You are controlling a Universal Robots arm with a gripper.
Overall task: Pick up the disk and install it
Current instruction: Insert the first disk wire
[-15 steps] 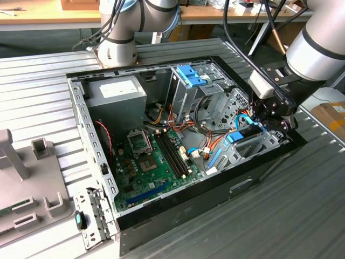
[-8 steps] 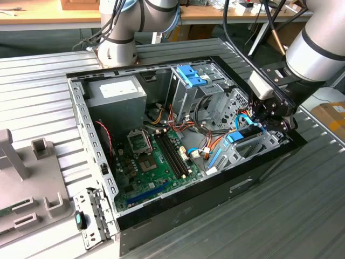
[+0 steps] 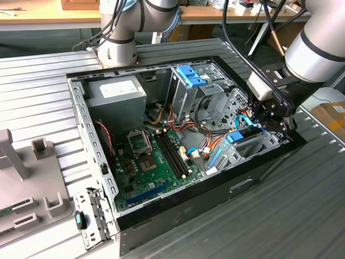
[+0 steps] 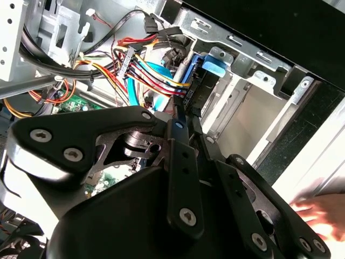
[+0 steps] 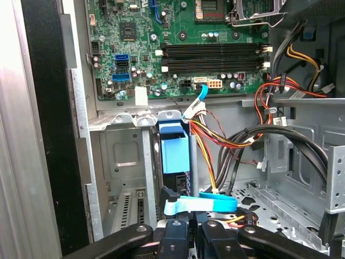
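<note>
The disk [image 3: 241, 135], dark with a light blue bracket, stands on edge in the metal drive bay [image 3: 253, 148] at the case's front corner, on the exterior view's right. In the first wrist view the disk's blue bracket [image 5: 173, 150] sits upright between the bay's walls, and the second wrist view shows the disk's bracket tab [image 4: 214, 65]. My gripper [image 3: 264, 120] hangs just above the disk's near end. Its black fingers [image 5: 176, 237] lie close together, shut, with the tips [image 4: 180, 116] at the disk's connector end. A flat blue cable [image 5: 200, 203] crosses in front of the fingers.
The open computer case [image 3: 178, 210] holds a green motherboard [image 3: 153, 159], a grey power-supply box [image 3: 116, 93] and a tall cage with a blue latch [image 3: 191, 75]. Bundled red, yellow and black cables [image 5: 237, 137] run beside the bay. What looks like a hand [image 4: 322, 215] is outside the case.
</note>
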